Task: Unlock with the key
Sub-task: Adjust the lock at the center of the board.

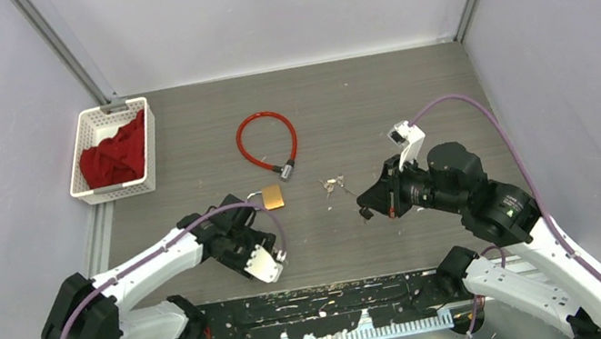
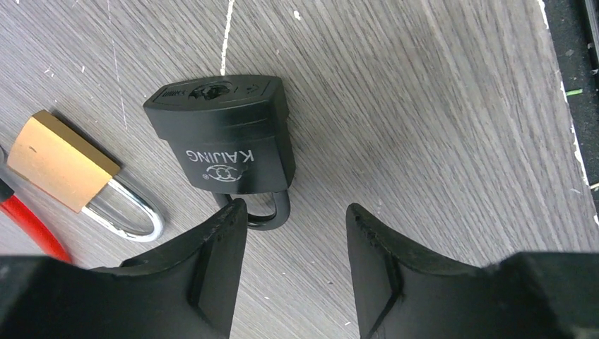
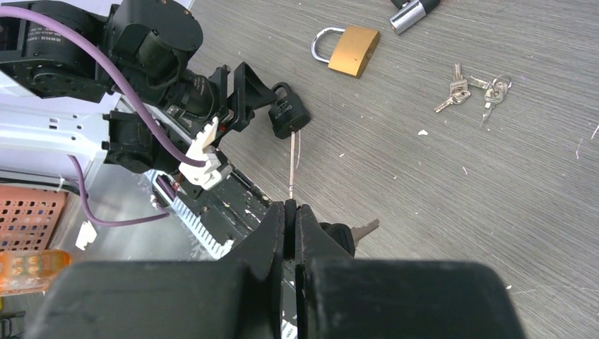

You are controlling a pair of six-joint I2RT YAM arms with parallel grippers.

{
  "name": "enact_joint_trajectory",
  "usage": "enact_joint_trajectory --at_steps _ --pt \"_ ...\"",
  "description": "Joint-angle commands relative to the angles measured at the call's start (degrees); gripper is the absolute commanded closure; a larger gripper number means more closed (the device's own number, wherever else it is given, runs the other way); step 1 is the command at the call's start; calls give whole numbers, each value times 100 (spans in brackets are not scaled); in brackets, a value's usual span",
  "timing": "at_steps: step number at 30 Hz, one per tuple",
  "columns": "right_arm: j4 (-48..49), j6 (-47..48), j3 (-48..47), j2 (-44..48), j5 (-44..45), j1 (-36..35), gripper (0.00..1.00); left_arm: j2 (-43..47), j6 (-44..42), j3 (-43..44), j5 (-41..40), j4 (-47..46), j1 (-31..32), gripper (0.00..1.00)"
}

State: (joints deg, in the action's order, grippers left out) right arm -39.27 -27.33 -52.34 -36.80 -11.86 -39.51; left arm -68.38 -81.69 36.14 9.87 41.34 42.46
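Right wrist: right fingers (image 3: pixel 275 236) clamp the black-headed metal key (image 3: pixel 364 228); left fingers (image 2: pixel 219 261), apart, should next grip the black padlock (image 2: pixel 226 141).

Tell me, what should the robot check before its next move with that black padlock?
1. Key gripped by right gripper: ok, blade sticking out.
2. Black padlock held by left gripper: not ok, jaws open near its shackle.
3. Keyhole uncovered: ok.
4. Key lined up with keyhole: not ok, still well apart.
5. Right key chosen: cannot tell; spare keys lie on the table.
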Motion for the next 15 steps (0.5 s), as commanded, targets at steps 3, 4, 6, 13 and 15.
enact_joint_trajectory --at_steps 3,4,6,13,15 --pt "59 -44 -264 -12 100 -7 99 -228 -124 -20 39 -217 -19 52" --pt "53 -44 -267 -5 107 -6 99 -277 -97 -7 3 -233 -18 53" --pt "51 -48 -266 5 113 -7 99 -374 -35 34 -55 -266 -30 57" --pt "93 -70 -236 -12 93 -12 99 -820 276 147 -261 -516 -28 75" --pt "95 -68 -225 -18 82 -6 99 -877 377 156 -296 -618 -30 80"
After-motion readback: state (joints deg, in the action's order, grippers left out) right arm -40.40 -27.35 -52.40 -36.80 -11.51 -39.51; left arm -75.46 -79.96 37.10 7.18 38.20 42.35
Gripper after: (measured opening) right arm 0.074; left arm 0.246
